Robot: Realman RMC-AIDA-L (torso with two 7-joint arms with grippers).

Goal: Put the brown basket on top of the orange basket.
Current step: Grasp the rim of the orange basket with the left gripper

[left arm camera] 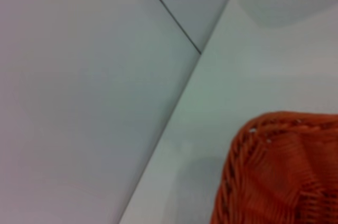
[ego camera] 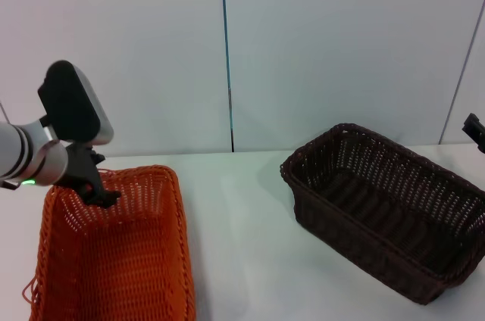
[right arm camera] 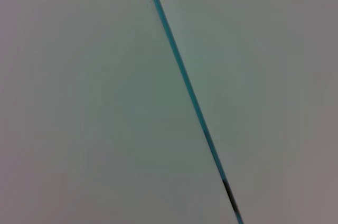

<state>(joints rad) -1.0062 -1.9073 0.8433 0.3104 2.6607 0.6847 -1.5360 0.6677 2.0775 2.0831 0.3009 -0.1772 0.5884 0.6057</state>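
The orange basket (ego camera: 114, 260) lies on the white table at the near left, and one of its corners (left arm camera: 280, 171) fills part of the left wrist view. My left gripper (ego camera: 102, 196) hangs at the basket's far left rim, just over the weave; whether it touches the rim is unclear. The brown basket (ego camera: 386, 215) stands by itself on the right side of the table, turned at an angle, with nothing inside it. Only a small dark part of my right gripper (ego camera: 474, 130) pokes in at the right edge, above and behind the brown basket.
A white wall with a thin vertical seam (ego camera: 226, 56) rises right behind the table (ego camera: 242, 230). A strip of bare tabletop separates the two baskets. The right wrist view holds only wall and the seam (right arm camera: 185, 86).
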